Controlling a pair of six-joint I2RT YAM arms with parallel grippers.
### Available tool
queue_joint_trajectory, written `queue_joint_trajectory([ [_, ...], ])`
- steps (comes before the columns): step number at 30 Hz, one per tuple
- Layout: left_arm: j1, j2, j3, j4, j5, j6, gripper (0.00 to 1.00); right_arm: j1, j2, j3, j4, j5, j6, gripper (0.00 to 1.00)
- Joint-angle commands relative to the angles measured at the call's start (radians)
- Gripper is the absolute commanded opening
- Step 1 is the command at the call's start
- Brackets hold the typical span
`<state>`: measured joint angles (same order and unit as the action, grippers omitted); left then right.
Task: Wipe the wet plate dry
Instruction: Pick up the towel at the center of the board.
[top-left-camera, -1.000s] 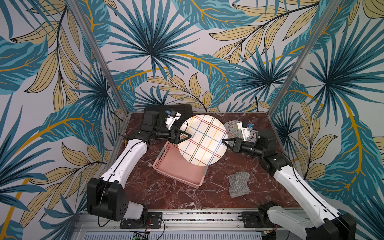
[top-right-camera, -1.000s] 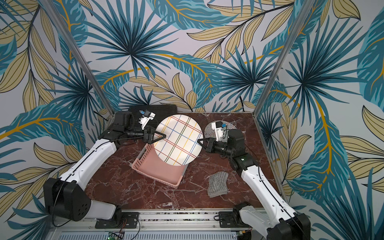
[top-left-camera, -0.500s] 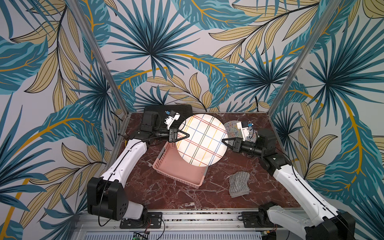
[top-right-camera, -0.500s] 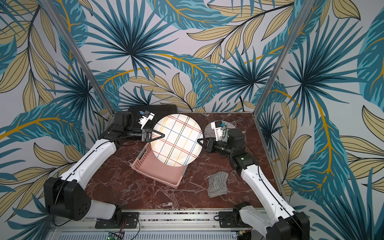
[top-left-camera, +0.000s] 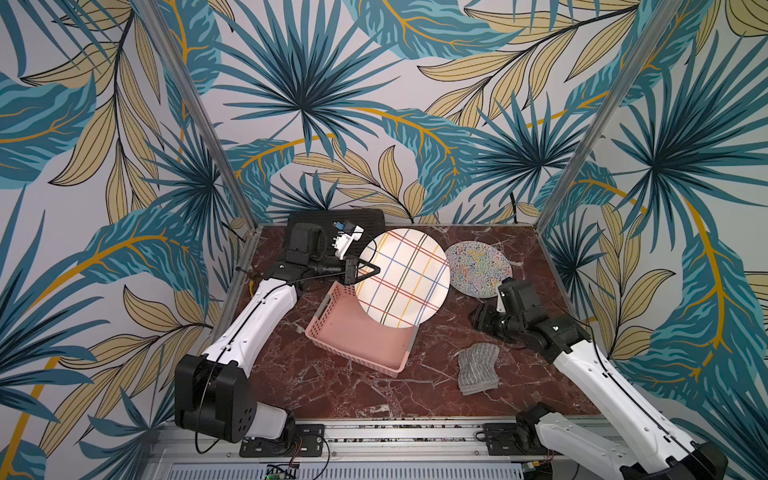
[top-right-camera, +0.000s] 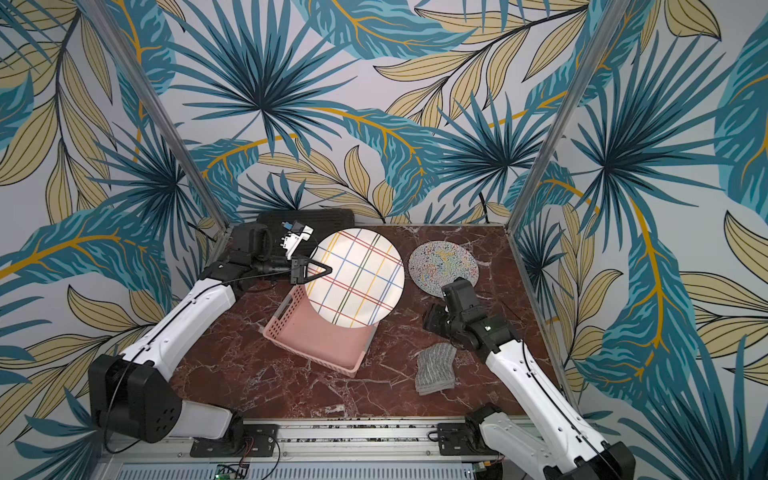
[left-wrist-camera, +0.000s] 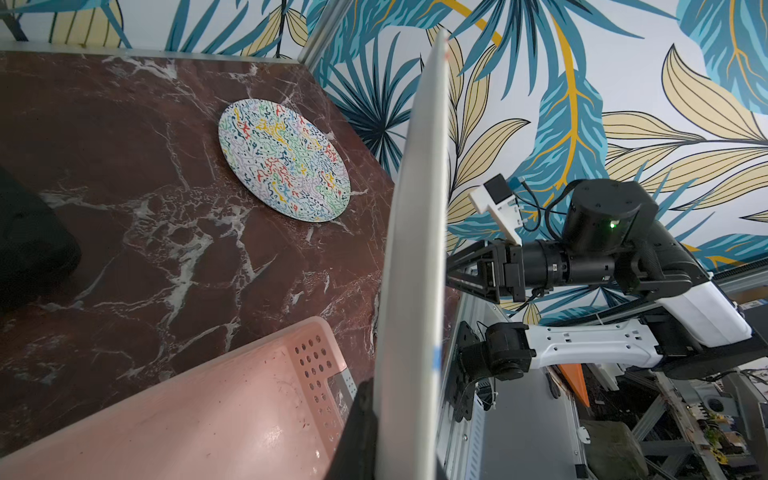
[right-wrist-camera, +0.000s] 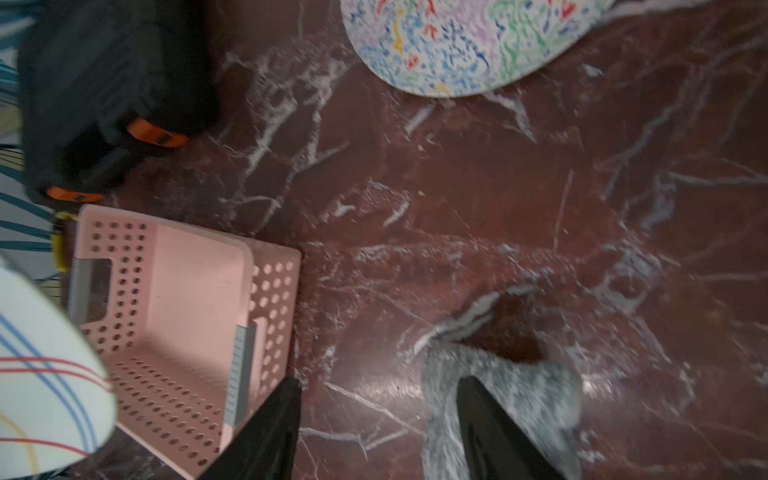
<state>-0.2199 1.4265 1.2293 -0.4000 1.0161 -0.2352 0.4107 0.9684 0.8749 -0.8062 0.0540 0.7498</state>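
Your left gripper clamped on left rim of plate. Plate held raised, tilted on edge, over far end of pink basket, mid bench.

Your right gripper: jaws parted, empty, low over near-right bench. Grey cloth lies flat just on near side of it, long axis roughly near-far.

Right wrist view: one finger overlaps cloth, other over bare marble. Right arm far nearer to cloth. Likely next: centre jaws over cloth, then pinch.
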Motion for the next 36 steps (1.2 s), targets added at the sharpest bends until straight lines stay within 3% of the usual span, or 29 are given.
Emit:
queue_joint_trajectory([
  [1,0.004,0.007,0.039,0.017,0.005,0.020,0.00,0.095,-0.019,-0.067,-0.183,0.152,0.163,0.63],
  [8,0.004,0.014,0.035,0.010,0.002,0.035,0.00,0.240,0.100,-0.170,-0.124,0.224,0.279,0.65],
  [13,0.004,0.010,0.034,0.002,-0.008,0.047,0.00,0.267,0.237,-0.214,-0.030,0.276,0.294,0.60],
  [16,0.004,0.007,0.029,0.002,-0.010,0.047,0.00,0.268,0.300,-0.251,0.045,0.287,0.301,0.46],
  [19,0.004,0.001,0.020,0.008,-0.015,0.049,0.00,0.268,0.314,-0.271,0.106,0.296,0.298,0.21],
  [21,0.004,-0.001,0.017,0.008,-0.019,0.054,0.00,0.268,0.286,-0.257,0.105,0.312,0.276,0.03],
  [22,0.003,-0.002,0.016,0.008,-0.021,0.054,0.00,0.268,0.259,-0.244,0.098,0.320,0.256,0.00],
  [26,0.004,-0.004,0.016,0.011,-0.022,0.049,0.00,0.268,0.075,-0.182,0.100,0.327,0.103,0.00],
  [30,0.004,-0.002,0.016,0.018,-0.025,0.042,0.00,0.268,-0.095,-0.123,0.192,0.238,-0.078,0.00],
  [36,0.004,-0.004,0.008,0.025,-0.029,0.043,0.00,0.269,-0.118,0.023,0.357,0.032,-0.200,0.00],
])
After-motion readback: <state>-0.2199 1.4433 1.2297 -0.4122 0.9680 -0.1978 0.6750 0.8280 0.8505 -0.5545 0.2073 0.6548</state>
